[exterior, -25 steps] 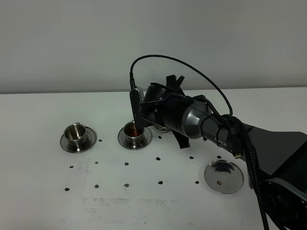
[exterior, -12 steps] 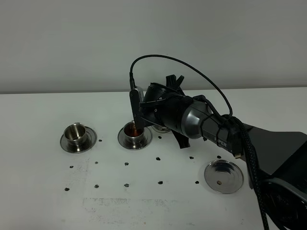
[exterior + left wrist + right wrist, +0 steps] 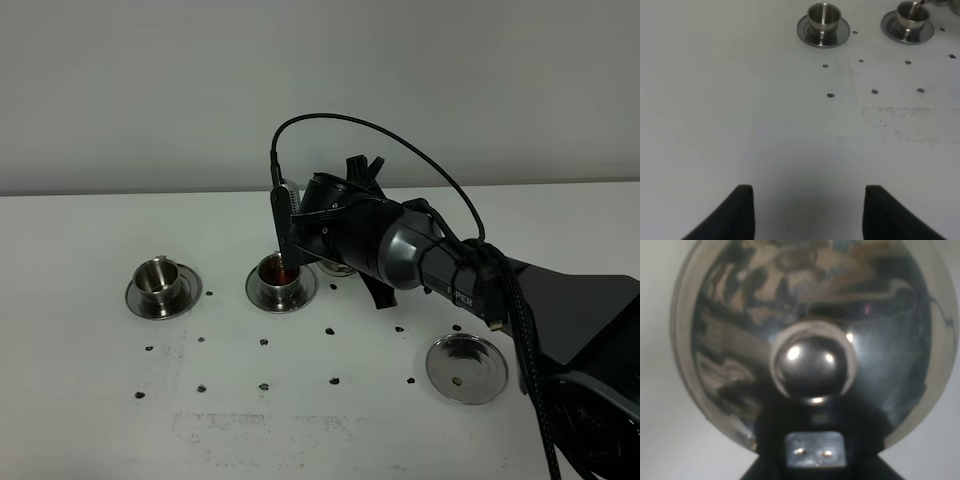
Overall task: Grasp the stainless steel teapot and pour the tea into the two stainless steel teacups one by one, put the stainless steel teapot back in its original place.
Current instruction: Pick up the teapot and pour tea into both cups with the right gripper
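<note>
Pouring appears to be the step in hand: the right pincer (image 3: 305, 240) is clamped shut on the shiny squat stainless steel teapot (image 3: 810, 315), holding it off the table and tipped so that a thin reddish stream falls from the spout just below the pincer into the small cylindrical steel teacup on its round saucer (image 3: 281, 272), which shows dark tea inside. The wrist view is filled by the domed lid and its round knob (image 3: 812, 365), so the grip itself is hidden there. Farther out beyond the pincer, well apart from it, the second small steel teacup on its saucer (image 3: 157, 275) looks empty, presumably next in turn. Behind the pincer, toward the arm's base, the flat round steel saucer (image 3: 480, 358) lies unoccupied, free for the pot's return. The left pincer (image 3: 807, 215) hangs spread wide over bare table, holding nothing. Everything rests on a white tabletop (image 3: 90, 400) dotted with small dark specks (image 3: 333, 381), before a plain pale wall (image 3: 150, 90).
</note>
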Controlling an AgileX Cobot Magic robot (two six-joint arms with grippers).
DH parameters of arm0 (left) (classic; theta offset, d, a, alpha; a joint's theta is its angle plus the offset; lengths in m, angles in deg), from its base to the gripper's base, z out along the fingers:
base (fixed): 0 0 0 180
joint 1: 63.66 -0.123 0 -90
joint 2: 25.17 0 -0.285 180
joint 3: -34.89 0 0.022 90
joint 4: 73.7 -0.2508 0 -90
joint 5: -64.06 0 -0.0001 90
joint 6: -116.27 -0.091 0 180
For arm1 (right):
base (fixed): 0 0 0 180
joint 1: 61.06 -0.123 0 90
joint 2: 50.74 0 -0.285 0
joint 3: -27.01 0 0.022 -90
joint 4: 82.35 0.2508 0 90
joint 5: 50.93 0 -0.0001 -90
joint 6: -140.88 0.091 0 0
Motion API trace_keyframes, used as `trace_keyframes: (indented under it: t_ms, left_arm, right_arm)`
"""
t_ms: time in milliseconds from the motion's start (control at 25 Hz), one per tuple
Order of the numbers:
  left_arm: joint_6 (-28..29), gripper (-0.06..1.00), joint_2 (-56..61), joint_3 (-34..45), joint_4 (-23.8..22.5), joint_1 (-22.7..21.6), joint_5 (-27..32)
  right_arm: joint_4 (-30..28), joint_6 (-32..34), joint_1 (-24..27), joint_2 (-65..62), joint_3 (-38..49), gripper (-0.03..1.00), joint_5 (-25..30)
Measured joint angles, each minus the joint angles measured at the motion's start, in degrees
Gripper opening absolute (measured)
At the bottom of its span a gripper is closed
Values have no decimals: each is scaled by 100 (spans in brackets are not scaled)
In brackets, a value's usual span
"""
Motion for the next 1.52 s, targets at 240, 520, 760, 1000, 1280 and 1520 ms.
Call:
trace_keyframes:
  t_ms: [240, 520, 760, 1000, 1280, 1520]
  left_arm:
    - [0, 54, 0, 0, 0, 0, 0]
    - [0, 54, 0, 0, 0, 0, 0]
    - [0, 54, 0, 0, 0, 0, 0]
    - [0, 54, 0, 0, 0, 0, 0]
    - [0, 54, 0, 0, 0, 0, 0]
    - [0, 54, 0, 0, 0, 0, 0]
  right_arm:
    - [-37, 0, 0, 0, 0, 21, 0]
    - [-44, 0, 0, 0, 0, 21, 0]
    - [-49, 0, 0, 0, 0, 21, 0]
    - [-59, 0, 0, 0, 0, 21, 0]
    - [-67, 0, 0, 0, 0, 21, 5]
    - [-80, 0, 0, 0, 0, 21, 5]
